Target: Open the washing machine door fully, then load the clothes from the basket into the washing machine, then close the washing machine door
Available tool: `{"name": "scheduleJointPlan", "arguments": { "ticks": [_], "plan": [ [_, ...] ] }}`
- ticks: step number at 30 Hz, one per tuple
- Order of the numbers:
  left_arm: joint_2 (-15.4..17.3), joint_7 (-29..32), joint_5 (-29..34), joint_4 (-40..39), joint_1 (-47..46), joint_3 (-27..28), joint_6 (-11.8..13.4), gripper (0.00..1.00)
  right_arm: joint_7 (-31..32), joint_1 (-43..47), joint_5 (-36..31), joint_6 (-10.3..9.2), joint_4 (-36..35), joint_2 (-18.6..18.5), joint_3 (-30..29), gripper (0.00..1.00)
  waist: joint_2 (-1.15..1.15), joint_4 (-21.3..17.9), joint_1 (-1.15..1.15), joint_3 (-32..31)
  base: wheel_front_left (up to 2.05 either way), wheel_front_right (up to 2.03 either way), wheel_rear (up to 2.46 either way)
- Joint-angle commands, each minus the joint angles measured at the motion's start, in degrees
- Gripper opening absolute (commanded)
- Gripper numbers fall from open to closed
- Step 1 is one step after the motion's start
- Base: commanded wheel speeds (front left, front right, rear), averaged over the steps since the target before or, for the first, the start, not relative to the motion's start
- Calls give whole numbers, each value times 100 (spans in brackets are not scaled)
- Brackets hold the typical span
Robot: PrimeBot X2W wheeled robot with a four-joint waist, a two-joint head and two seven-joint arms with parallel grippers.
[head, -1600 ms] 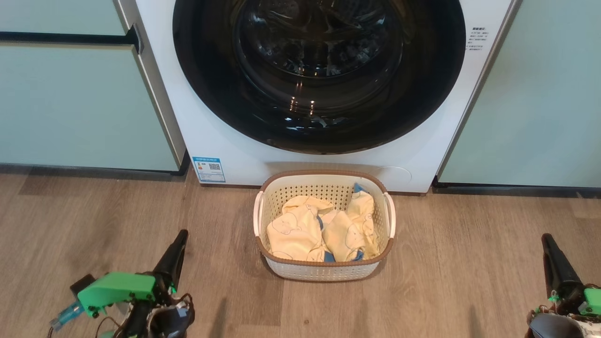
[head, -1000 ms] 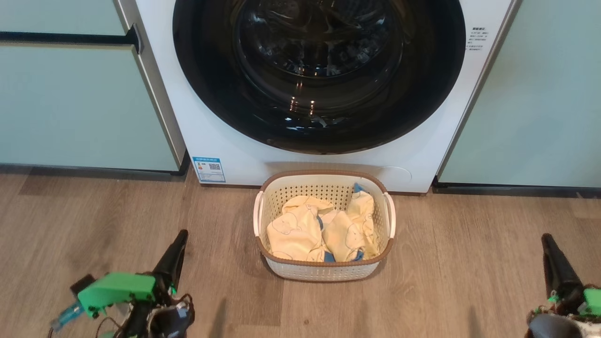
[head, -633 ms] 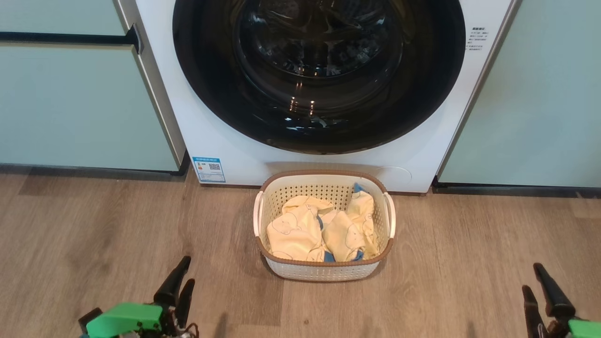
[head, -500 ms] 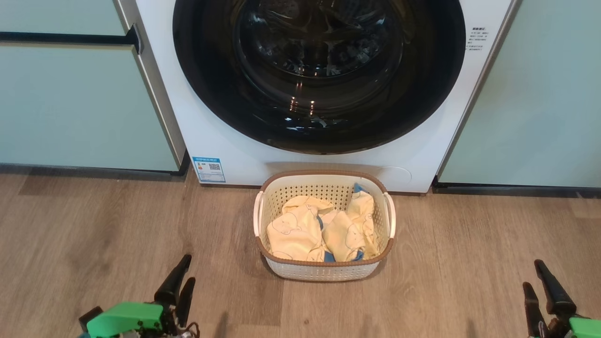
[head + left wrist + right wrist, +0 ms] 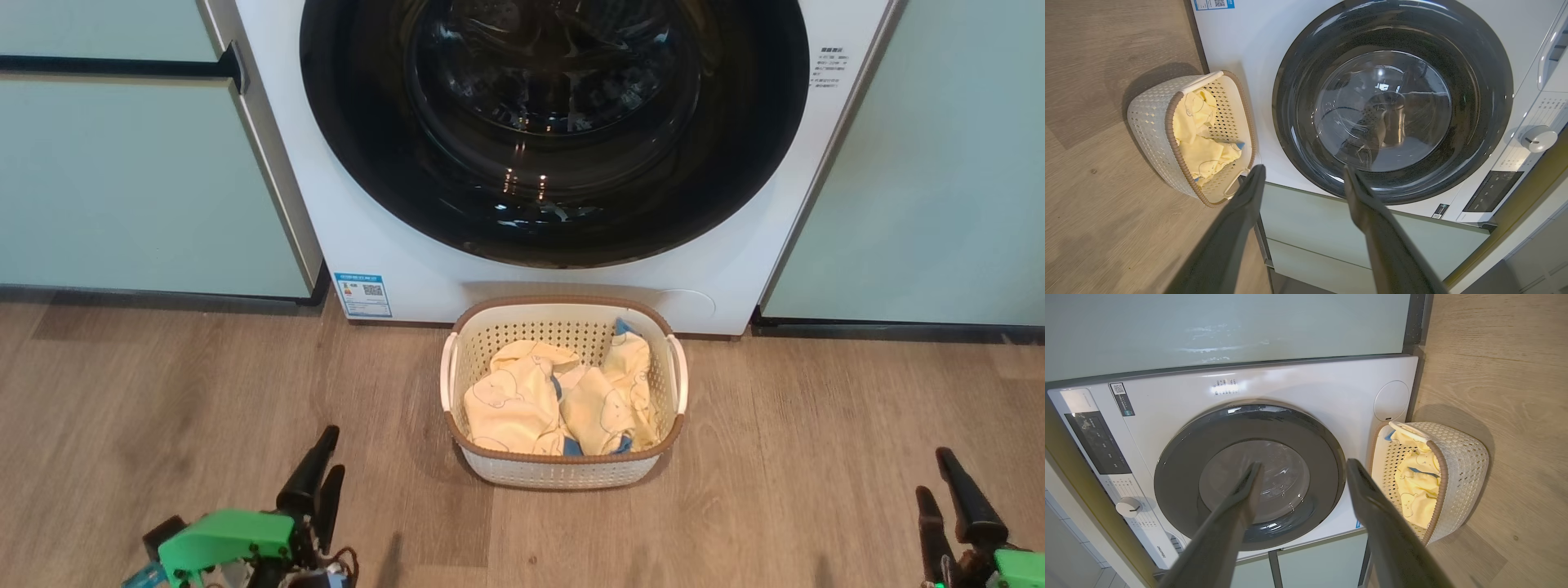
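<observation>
Yellow clothes (image 5: 555, 400) with blue trim lie bunched in the cream basket (image 5: 563, 474). It stands on the wood floor (image 5: 163, 392) just in front of the white washing machine (image 5: 384, 237), below the washing machine door (image 5: 555, 163). That door, black-rimmed with a glass bowl, sits flat against the machine's front, closed.

The left gripper (image 5: 333, 451) hangs low to the basket's left and the right gripper (image 5: 933, 472) low to its right. Both are well apart from the basket, the clothes and the door, and touch nothing.

In each wrist view the two dark fingers stand spread, with nothing between them. In the left wrist view the basket lies off to the left of the fingers and the door above them. In the right wrist view the door shows behind the fingers and the basket to their right.
</observation>
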Motion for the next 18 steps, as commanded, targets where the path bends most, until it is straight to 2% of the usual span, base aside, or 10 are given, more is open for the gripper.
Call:
{"name": "scheduleJointPlan", "arguments": {
  "ticks": [1,6,10,18],
  "plan": [
    [95,-64,120,-222,-312,9,-14,100,-68,-353,-89,-4,-237,-129,-23,100,0,-2,0,-1,0,0,0],
    [137,-166,234,-223,-358,-56,-16,100,-135,-378,-206,-4,-252,-180,13,100,0,-5,0,1,0,0,0],
    [207,-308,555,-187,-426,-159,-18,100,-284,-411,-463,-5,-258,-278,115,100,0,-6,0,0,0,0,0],
    [222,-460,1582,-201,-528,-122,1,100,-620,-483,-1193,-6,-187,-526,357,100,0,0,0,-8,0,0,0]
  ]
}}
